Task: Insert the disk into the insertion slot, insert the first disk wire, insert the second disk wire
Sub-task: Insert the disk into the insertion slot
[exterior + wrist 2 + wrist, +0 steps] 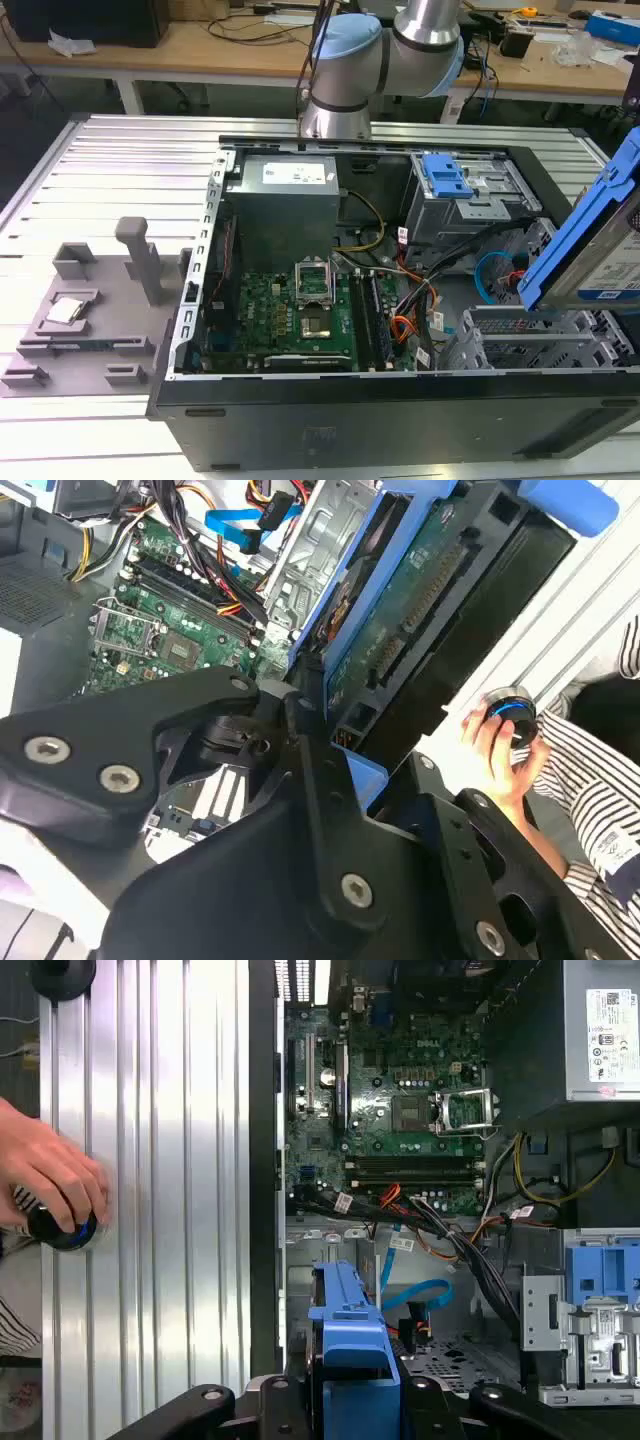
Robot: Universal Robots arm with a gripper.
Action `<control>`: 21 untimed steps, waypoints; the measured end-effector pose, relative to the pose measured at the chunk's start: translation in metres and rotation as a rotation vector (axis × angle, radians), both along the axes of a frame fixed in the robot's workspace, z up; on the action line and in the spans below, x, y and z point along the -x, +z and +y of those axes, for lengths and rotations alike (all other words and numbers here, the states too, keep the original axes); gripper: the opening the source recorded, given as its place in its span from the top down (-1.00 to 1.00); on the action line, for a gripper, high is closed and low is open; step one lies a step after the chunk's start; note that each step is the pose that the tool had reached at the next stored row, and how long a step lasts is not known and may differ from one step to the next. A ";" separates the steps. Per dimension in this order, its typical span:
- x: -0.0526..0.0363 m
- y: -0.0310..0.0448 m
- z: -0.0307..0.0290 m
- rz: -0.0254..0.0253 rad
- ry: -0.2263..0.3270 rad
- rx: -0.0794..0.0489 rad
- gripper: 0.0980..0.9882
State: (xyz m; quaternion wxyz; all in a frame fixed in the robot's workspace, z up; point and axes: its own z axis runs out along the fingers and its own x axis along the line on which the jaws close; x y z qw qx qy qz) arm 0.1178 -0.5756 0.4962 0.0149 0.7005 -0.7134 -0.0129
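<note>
Flat grey disk [588, 228] in a bright blue plastic carrier hung tilted in the air at 3 o'clock in the exterior view, not yet in a bay. Black gripper [348, 1408] clenched on the disk, one finger either side of the carrier.

Silver-grey perforated sheet-metal insertion slot [530, 342] sat near, at 7 o'clock from the disk. Grey metal cage with blue ribbed latch [455, 195] sat at 10 o'clock from the disk. Looped blue flat cable [492, 275] lay between the two cages. Green motherboard [295, 310] lay at 9 o'clock from the slot.

A person's hand [48, 1180] rested on a round black knob [66, 1232] on the ribbed aluminium table [160, 1160].
</note>
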 end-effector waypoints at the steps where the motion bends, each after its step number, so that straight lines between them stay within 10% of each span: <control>1: 0.0001 -0.0028 0.0000 0.0000 0.000 0.000 0.40; 12: 0.0050 -0.0408 0.0071 0.0001 0.000 -0.003 0.40; 21: 0.0071 -0.0539 0.0149 0.0001 0.000 -0.003 0.40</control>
